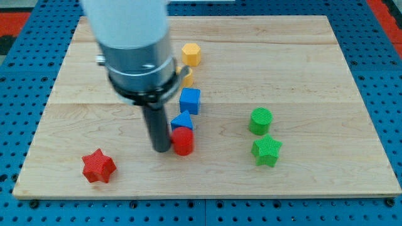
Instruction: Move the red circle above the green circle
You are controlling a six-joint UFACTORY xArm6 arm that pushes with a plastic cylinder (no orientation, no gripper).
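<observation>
The small red circle block [183, 142] stands a little toward the view's bottom of the middle of the pale wooden tabletop [314, 75], nearer the bottom edge than the top edge. My tip [161, 149], the lower end of the straight dark rod, sits right against the red circle's left side, apparently touching it. There is no gripper on this arm, so nothing is grasped or released; the rod only presses sideways against the block.

Just above the red circle, touching or nearly touching it, is a blue block [182, 121] of roughly triangular shape, partly hidden behind it. Above that comes a blue cube [190, 100], then a yellow block [186, 78] mostly hidden by the arm's grey body, its shape unclear, and a yellow hexagonal block [191, 54] closest to the top edge. These form a rough column running up the tabletop.

The green circle block [260, 120] stands well apart on the view's right, slightly higher in the view than the red circle. A green star block [267, 150] lies just below it. A red star block [98, 166] lies near the bottom left corner.
</observation>
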